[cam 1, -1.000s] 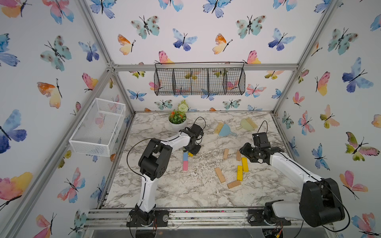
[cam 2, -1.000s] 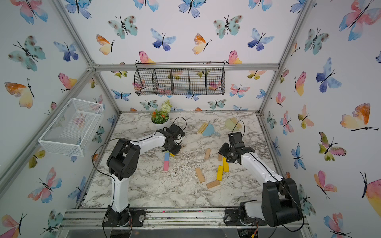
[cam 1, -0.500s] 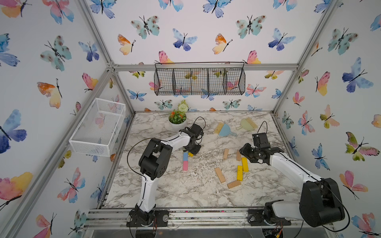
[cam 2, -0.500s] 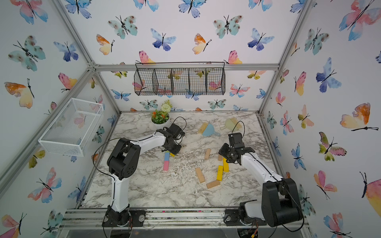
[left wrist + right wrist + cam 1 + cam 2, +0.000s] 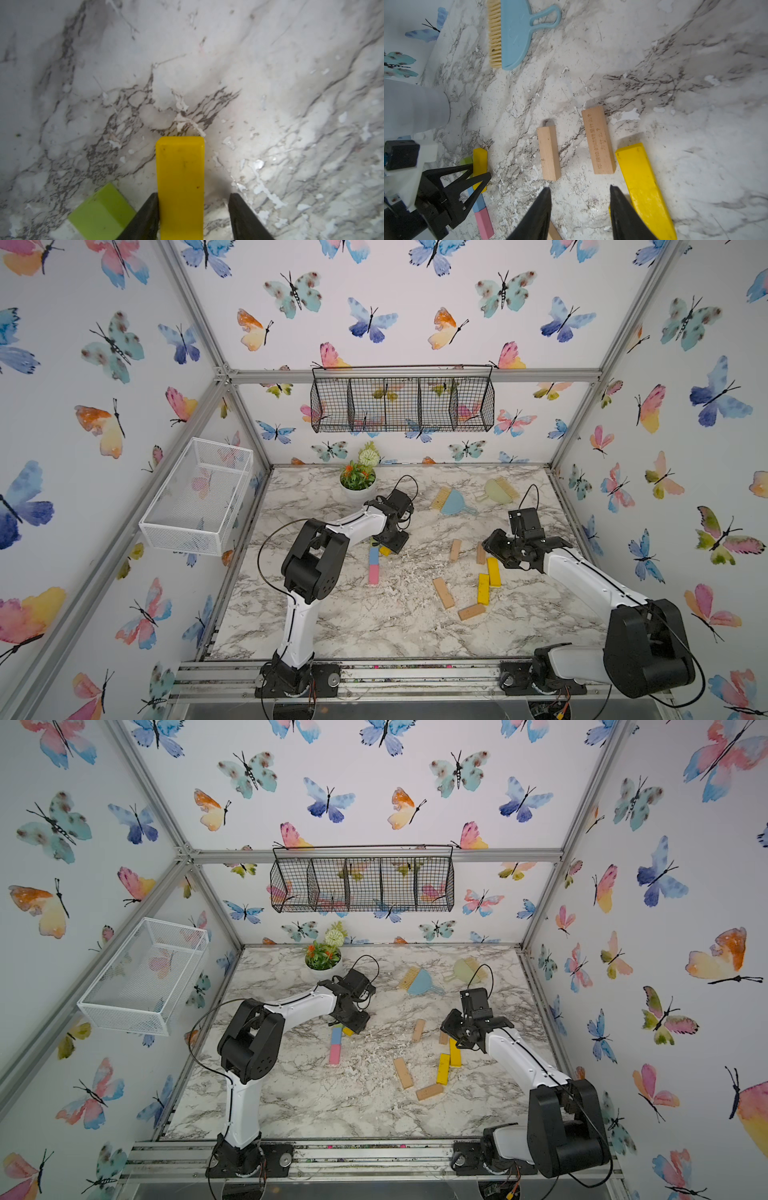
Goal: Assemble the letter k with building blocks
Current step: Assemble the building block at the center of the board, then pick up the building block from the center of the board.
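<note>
Both top views showed the marble table [image 5: 374, 630] with blocks scattered across its middle. On the left wrist view, the left gripper [image 5: 193, 195] had its jaws parted around a yellow block [image 5: 180, 176]: one finger touched its side, the other stood clear. The right gripper [image 5: 579, 187] hung with its jaws apart over bare marble, gripping nothing, near an engraved tan block [image 5: 598, 141]. A pink block [image 5: 373, 574] and a light-blue block [image 5: 374, 556] lay end to end. A lime-green block [image 5: 101, 209] sat just beside the yellow block.

Lab test cell: aluminium frame [image 5: 540, 375], butterfly-papered walls [image 5: 415, 294], marble tabletop [image 5: 374, 630].
</note>
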You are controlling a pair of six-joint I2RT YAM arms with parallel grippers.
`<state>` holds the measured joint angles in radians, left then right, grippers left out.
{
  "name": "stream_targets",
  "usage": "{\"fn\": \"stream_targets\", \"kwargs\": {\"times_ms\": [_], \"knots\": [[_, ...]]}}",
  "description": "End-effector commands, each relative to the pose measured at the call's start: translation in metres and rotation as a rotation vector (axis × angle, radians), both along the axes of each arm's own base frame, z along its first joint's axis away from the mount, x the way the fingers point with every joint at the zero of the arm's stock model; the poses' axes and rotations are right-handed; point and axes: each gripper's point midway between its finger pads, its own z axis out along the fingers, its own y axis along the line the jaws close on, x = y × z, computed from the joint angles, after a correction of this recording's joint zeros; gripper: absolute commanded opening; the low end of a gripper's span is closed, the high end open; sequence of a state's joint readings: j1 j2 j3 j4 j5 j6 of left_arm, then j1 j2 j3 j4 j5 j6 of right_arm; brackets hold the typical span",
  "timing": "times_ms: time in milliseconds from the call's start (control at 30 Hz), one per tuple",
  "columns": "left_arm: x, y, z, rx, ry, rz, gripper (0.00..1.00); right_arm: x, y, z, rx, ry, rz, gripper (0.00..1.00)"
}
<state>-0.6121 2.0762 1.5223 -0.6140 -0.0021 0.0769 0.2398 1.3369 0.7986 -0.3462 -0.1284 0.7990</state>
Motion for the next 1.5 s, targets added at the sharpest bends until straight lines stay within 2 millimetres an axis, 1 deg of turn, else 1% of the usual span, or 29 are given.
{"fn": "stream_targets", "kwargs": {"times_ms": [0,67,133,267,300,367,400,467,500,600,667,733,800,933,1000,1100,1167,1467], "knots": [[0.005,-0.025,0.068,-0.093,-0.119,-0.015,0.66,-0.001,-0.004,0.0,-0.018,-0.025,0.004,0.48],[0.01,-0.029,0.093,-0.128,-0.168,-0.007,0.71,-0.001,-0.005,0.0,-0.033,-0.032,0.014,0.48],[0.015,-0.029,0.117,-0.148,-0.22,0.011,0.74,0.0,-0.004,0.001,-0.048,-0.042,0.042,0.48],[0.021,-0.022,0.151,-0.172,-0.307,0.056,0.79,-0.003,0.004,-0.002,-0.059,-0.036,0.124,0.48],[0.023,-0.018,0.16,-0.173,-0.333,0.075,0.79,-0.005,0.01,-0.002,-0.064,-0.039,0.155,0.48],[0.024,-0.011,0.173,-0.174,-0.375,0.104,0.8,-0.009,0.03,-0.001,-0.08,-0.047,0.262,0.48],[0.024,-0.008,0.18,-0.177,-0.401,0.121,0.8,-0.014,0.041,-0.003,-0.115,-0.035,0.32,0.48],[0.025,0.0,0.194,-0.183,-0.44,0.156,0.84,-0.024,0.063,-0.008,-0.195,-0.012,0.427,0.48],[0.025,0.006,0.2,-0.19,-0.456,0.181,0.88,-0.03,0.075,-0.011,-0.244,0.003,0.478,0.48],[0.027,0.026,0.217,-0.241,-0.483,0.277,0.98,-0.047,0.096,-0.024,-0.392,0.041,0.589,0.48],[0.029,0.039,0.223,-0.306,-0.475,0.342,0.99,-0.055,0.105,-0.03,-0.441,0.047,0.638,0.48],[0.031,0.056,0.226,-0.36,-0.462,0.405,0.99,-0.06,0.111,-0.034,-0.461,0.049,0.676,0.48],[0.032,0.075,0.221,-0.411,-0.43,0.466,0.99,-0.069,0.118,-0.039,-0.471,0.058,0.731,0.47],[0.035,0.119,0.202,-0.469,-0.381,0.612,0.98,-0.081,0.122,-0.046,-0.502,0.071,0.782,0.47],[0.034,0.136,0.192,-0.501,-0.352,0.653,0.96,-0.088,0.123,-0.05,-0.506,0.08,0.813,0.47],[0.032,0.156,0.181,-0.509,-0.335,0.71,0.95,-0.097,0.129,-0.055,-0.52,0.075,0.866,0.48],[0.032,0.162,0.177,-0.511,-0.329,0.731,0.95,-0.102,0.131,-0.057,-0.534,0.075,0.893,0.48],[0.032,0.163,0.174,-0.508,-0.313,0.731,0.94,-0.115,0.125,-0.075,-0.577,0.142,0.924,0.48]]}}
